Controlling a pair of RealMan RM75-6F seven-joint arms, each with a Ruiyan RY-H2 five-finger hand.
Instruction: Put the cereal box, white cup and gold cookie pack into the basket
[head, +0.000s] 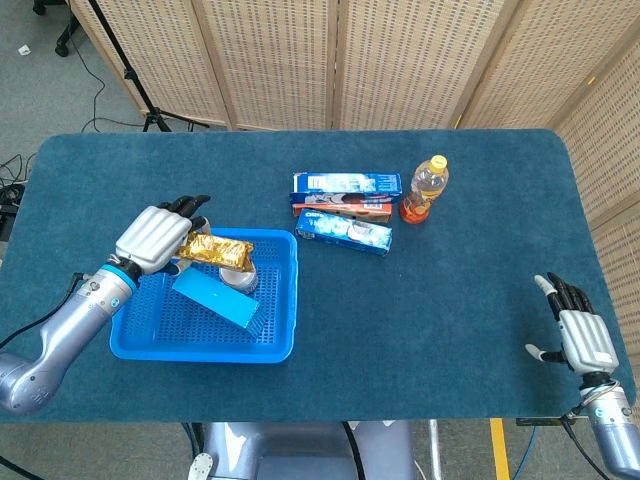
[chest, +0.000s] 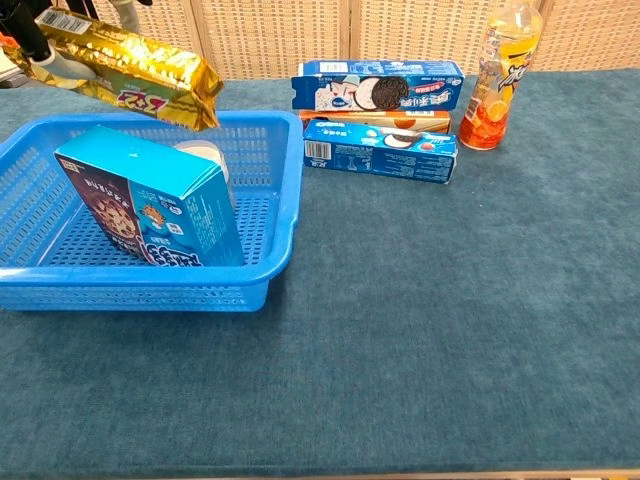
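Note:
My left hand (head: 155, 237) holds the gold cookie pack (head: 217, 251) by its end, above the blue basket (head: 280, 335). In the chest view the gold cookie pack (chest: 130, 70) hangs tilted over the basket's (chest: 150, 293) far left side, its right end low. The cereal box (head: 214, 296) lies inside the basket; it shows as a blue box (chest: 150, 195) in the chest view. The white cup (chest: 205, 155) sits behind it, mostly hidden, and the pack partly covers the cup (head: 241, 279) in the head view. My right hand (head: 580, 338) hovers over the table's front right corner, fingers apart, holding nothing.
Stacked blue cookie boxes (head: 345, 192) and another blue box (head: 345, 232) lie right of the basket. An orange drink bottle (head: 424, 188) stands beside them. Folding wicker screens (head: 400, 60) line the far side of the table.

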